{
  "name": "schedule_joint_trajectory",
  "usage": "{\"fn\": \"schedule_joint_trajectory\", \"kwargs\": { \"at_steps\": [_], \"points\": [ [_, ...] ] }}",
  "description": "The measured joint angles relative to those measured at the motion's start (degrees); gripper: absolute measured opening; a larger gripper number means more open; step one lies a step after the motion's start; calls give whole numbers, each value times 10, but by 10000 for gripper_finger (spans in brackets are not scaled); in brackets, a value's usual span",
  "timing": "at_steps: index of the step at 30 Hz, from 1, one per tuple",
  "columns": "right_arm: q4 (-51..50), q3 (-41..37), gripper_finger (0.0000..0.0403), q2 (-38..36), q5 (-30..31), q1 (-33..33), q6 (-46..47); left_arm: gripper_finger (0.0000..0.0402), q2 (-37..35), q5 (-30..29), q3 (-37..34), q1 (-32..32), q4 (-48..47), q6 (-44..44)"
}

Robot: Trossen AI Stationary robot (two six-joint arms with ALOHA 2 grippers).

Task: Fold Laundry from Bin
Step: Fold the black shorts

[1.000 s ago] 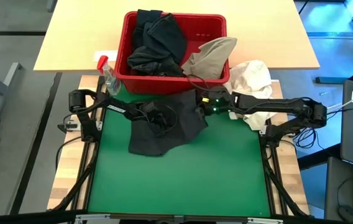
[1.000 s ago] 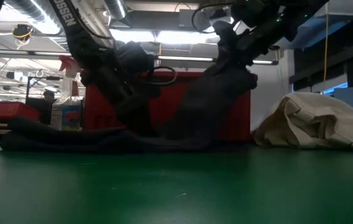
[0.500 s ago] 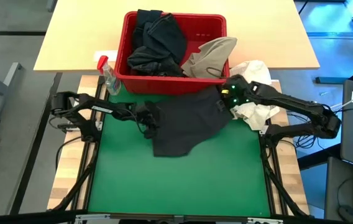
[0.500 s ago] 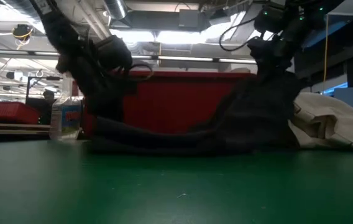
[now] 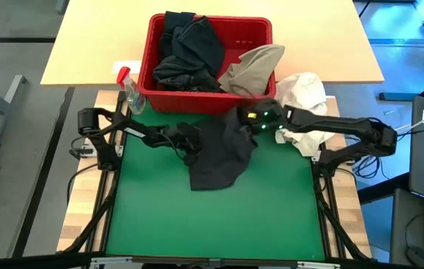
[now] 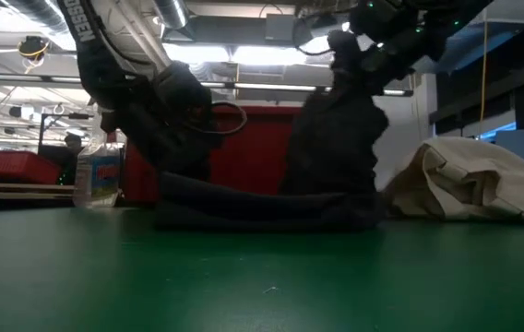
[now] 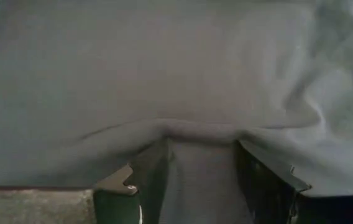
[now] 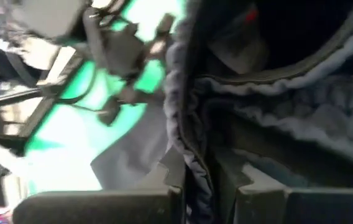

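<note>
Both arms are stretched inward and bent low. The left gripper (image 5: 187, 143) is held partly open on fabric; the right gripper (image 5: 243, 119), raised, seems pinched shut.

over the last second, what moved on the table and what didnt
The right gripper, shut on the dark garment, swung out toward the white cloth bundle and came back toward the middle, lifting that edge. The left gripper stayed on the garment's other side while its arm pulled out and returned. The garment went from spread wide to bunched and narrower. The red bin, its laundry and the spray bottle did not move.
</note>
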Motion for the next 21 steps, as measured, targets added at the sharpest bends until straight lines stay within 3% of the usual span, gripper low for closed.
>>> {"fn": "schedule_joint_trajectory", "kwargs": {
  "at_steps": [12,21],
  "points": [
    [147,0,37,107,15,122,101,180,2,2,-2,-4,25,-1],
    [211,0,37,153,43,136,136,180,-14,7,-3,-4,6,-1]
  ]
}}
